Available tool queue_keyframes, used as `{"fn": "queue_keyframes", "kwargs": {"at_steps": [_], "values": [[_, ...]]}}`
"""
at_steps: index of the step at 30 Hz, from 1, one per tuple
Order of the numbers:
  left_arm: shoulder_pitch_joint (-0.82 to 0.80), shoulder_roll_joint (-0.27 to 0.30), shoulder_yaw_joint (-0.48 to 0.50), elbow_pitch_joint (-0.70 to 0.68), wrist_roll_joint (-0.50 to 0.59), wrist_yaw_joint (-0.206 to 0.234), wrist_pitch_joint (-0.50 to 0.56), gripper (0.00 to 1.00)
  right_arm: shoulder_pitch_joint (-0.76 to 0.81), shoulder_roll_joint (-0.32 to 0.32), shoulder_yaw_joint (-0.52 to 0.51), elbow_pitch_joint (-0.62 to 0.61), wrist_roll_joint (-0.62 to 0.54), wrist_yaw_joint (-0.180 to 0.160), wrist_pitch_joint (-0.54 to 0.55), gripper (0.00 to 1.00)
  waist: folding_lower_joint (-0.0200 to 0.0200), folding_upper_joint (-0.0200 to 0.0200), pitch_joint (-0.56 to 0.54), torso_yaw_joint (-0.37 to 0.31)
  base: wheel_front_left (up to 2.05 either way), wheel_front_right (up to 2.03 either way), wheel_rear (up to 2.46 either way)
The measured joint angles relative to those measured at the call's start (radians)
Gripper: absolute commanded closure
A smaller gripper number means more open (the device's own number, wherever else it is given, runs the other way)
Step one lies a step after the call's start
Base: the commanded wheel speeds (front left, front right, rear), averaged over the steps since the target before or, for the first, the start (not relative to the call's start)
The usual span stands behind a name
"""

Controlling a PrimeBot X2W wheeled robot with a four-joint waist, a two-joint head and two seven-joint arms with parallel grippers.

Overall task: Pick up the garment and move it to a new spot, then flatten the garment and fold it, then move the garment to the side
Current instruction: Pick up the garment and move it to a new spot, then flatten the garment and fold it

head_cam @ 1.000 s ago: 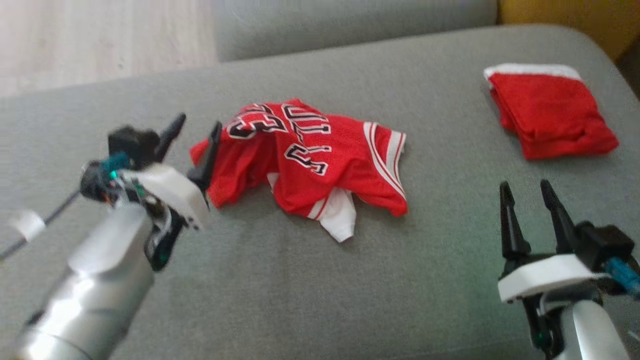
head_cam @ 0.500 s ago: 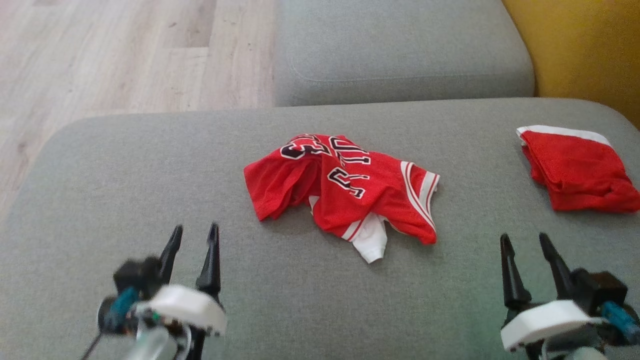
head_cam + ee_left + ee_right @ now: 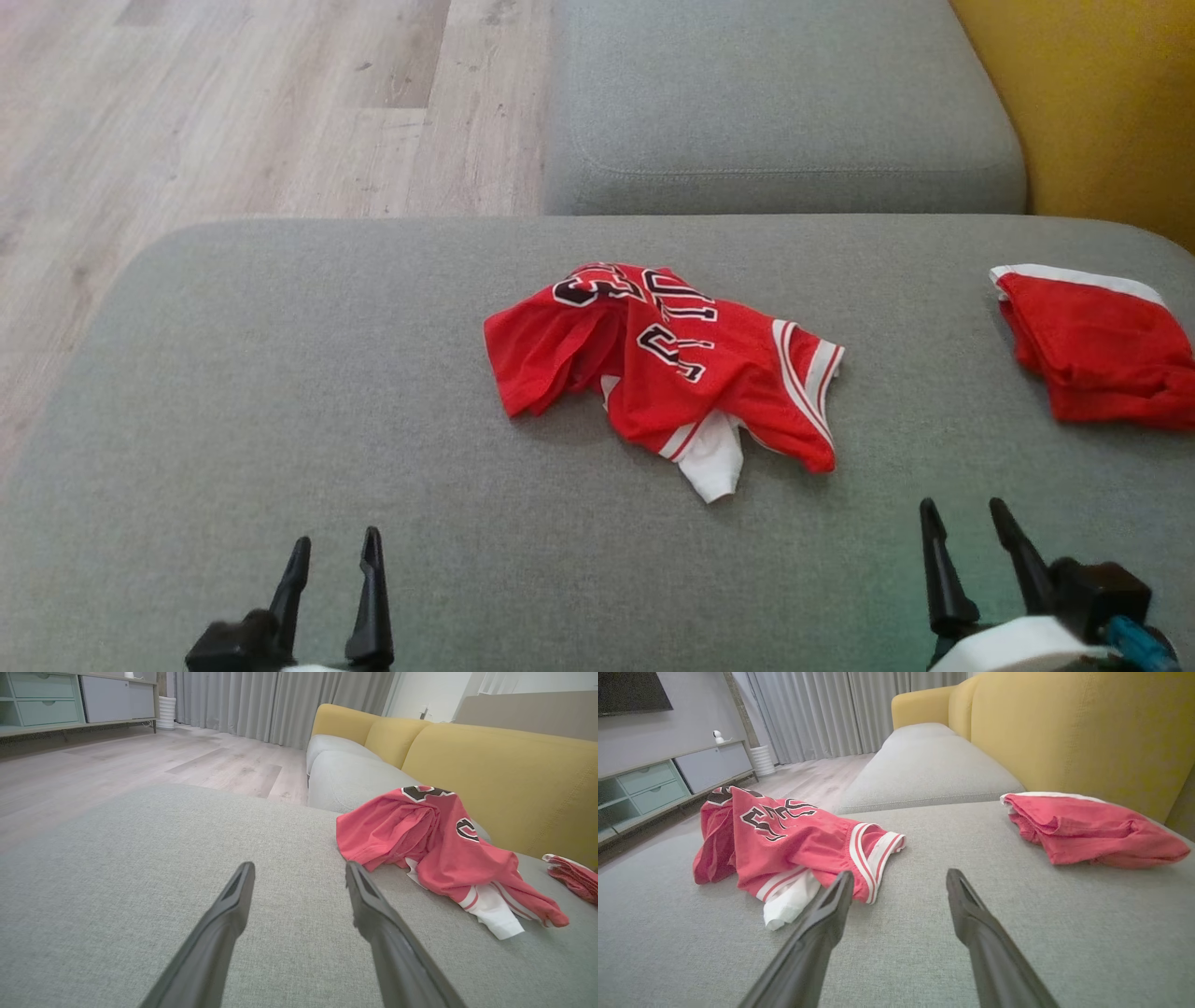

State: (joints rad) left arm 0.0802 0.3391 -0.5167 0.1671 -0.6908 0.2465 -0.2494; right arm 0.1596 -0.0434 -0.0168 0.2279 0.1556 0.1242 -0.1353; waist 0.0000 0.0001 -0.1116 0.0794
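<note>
The garment (image 3: 672, 364) is a red mesh jersey with black-and-white lettering and white trim. It lies crumpled in a heap at the middle of the grey sofa cushion (image 3: 280, 392), and nothing holds it. My left gripper (image 3: 336, 537) sits open at the lower left, well short of the garment's left edge. In the left wrist view the garment (image 3: 439, 854) lies ahead and to the right of the open left gripper (image 3: 300, 865). My right gripper (image 3: 962, 504) stands open at the lower right. In the right wrist view the garment (image 3: 794, 844) lies ahead-left of its spread fingers (image 3: 900, 873).
A second red cloth (image 3: 1097, 359) with a white band lies folded at the cushion's far right. Another grey cushion (image 3: 784, 103) adjoins at the back, with the yellow backrest (image 3: 1102, 103) on the right. Wooden floor (image 3: 233, 112) lies beyond the left and back edges.
My left gripper has drawn back, open and empty, from the garment's left edge to the lower left. The head view has shifted too. The garment's heap keeps its shape.
</note>
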Motion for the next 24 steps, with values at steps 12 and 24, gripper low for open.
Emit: {"fn": "queue_keyframes", "kwargs": {"at_steps": [12,24], "values": [[0.000,-0.005,0.000,-0.005,0.014,-0.007,0.000,0.00,-0.003,0.000,0.011,0.031,0.001,0.000,-0.007,0.00,0.0000,0.0000,0.004,0.017,0.00,0.00,0.00],[0.000,0.000,0.002,-0.008,0.014,0.002,0.000,0.00,-0.014,0.000,0.007,0.046,-0.010,0.000,-0.007,0.00,0.0000,0.0000,0.025,0.035,0.00,0.00,0.00]]}}
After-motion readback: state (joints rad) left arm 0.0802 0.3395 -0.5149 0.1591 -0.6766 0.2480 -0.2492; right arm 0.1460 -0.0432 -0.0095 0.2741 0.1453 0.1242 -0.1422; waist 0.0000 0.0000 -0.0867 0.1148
